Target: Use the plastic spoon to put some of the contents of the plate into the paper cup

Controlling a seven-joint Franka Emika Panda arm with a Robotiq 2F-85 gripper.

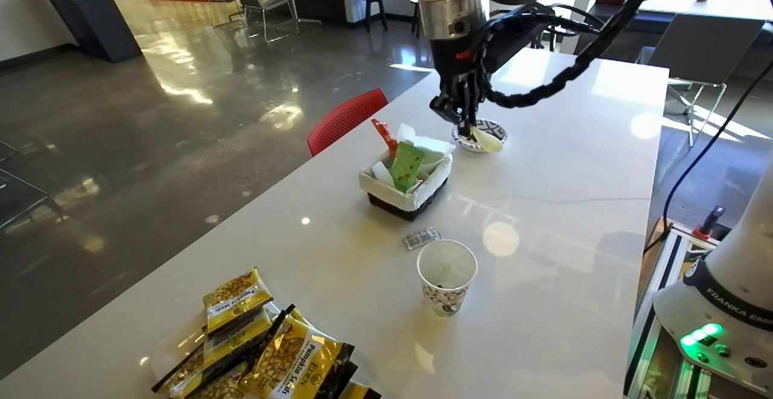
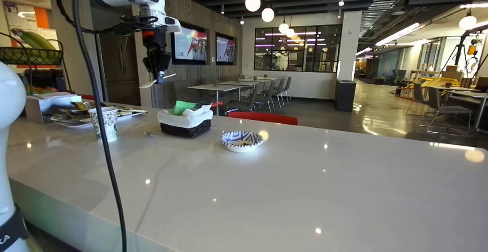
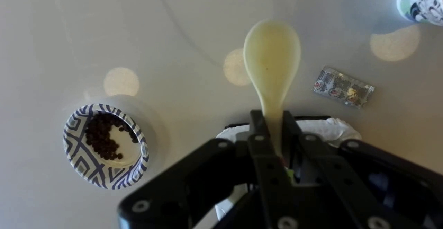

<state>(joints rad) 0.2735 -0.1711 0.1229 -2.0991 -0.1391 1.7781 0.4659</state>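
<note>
Over on the left from my spot, the paper cup [image 2: 110, 124] stands upright on the surface [image 2: 305, 191], something dark down inside it. Next, a shiny little packet [image 2: 150, 134] lying flat. Then the tool [image 2: 159, 78] is up in the air, pinching the pale plastic spoon [image 3: 272, 55] by its handle. After that, a lined basket [image 2: 185, 130] with a green wrapper [image 2: 182, 108] poking out, and lastly the patterned bowl [image 2: 241, 134] with a bunch of dark round bits [image 3: 102, 135] in it.

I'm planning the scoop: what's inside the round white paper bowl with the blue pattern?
Small dark brown pieces, mostly toward one side of the bowl; part of its pale bottom is bare. Anything under the pieces is covered.
</note>
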